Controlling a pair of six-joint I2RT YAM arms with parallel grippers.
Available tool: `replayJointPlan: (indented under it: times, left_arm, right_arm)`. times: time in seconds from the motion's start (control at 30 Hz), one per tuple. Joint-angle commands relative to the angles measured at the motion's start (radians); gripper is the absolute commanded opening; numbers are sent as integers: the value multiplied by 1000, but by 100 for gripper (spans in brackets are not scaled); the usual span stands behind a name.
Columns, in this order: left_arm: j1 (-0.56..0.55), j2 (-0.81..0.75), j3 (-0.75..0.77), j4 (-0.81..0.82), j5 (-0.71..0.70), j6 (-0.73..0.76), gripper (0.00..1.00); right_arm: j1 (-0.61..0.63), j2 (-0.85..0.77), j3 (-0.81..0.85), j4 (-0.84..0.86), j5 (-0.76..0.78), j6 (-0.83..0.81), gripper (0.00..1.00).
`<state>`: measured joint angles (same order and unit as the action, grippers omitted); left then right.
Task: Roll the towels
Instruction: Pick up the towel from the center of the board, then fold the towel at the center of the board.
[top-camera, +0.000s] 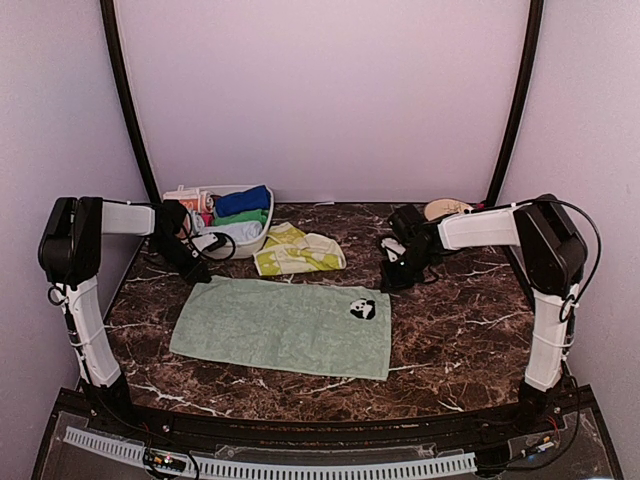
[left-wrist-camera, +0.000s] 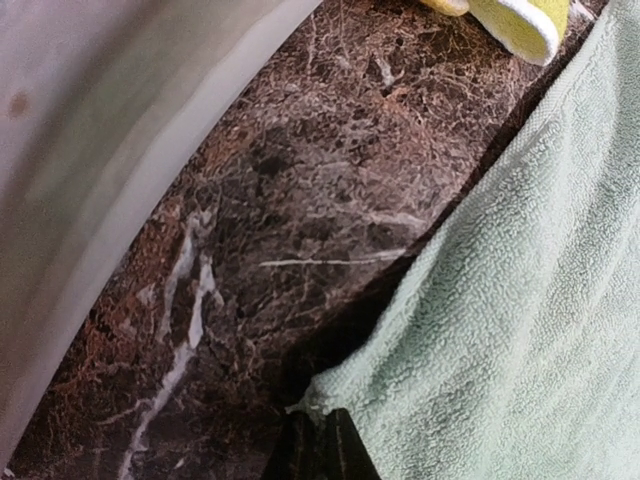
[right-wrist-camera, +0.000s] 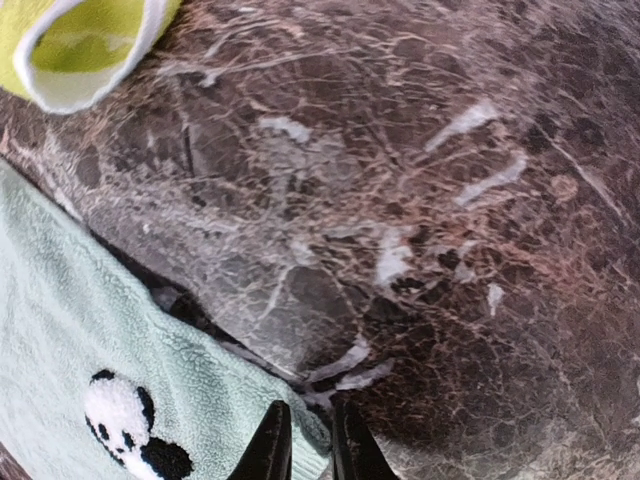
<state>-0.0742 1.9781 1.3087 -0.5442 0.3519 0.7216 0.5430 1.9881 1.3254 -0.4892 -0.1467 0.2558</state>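
Note:
The pale mint green towel lies flat in the middle of the marble table, with a panda patch near its far right corner. My left gripper is at the far left corner; in the left wrist view it is closing at that corner of the mint towel. My right gripper is at the far right corner, its fingers pinched on the towel's tip beside the panda. A rolled blue towel sits in the basin. A yellow-green towel lies crumpled behind.
A white basin at the back left holds several rolled cloths and small items; its wall is close to my left gripper. A beige plate lies at the back right. Pale walls enclose the table on three sides.

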Motion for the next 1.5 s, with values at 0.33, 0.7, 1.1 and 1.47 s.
replayJointPlan:
  times: [0.33, 0.7, 1.1, 1.47]
  left_arm:
    - [5, -78, 22, -105, 68, -27, 0]
    - [5, -198, -10, -87, 21, -5, 0]
    - [4, -355, -158, 132, -38, -55, 0]
    - [6, -476, -327, 138, 14, -15, 0]
  right_arm:
    - [-8, -57, 41, -40, 0, -6, 0]
    - [-14, -131, 66, -89, 61, -38, 0]
    - [-12, -172, 49, -102, 121, -52, 0]
    - [91, -328, -129, -95, 181, 12, 0]
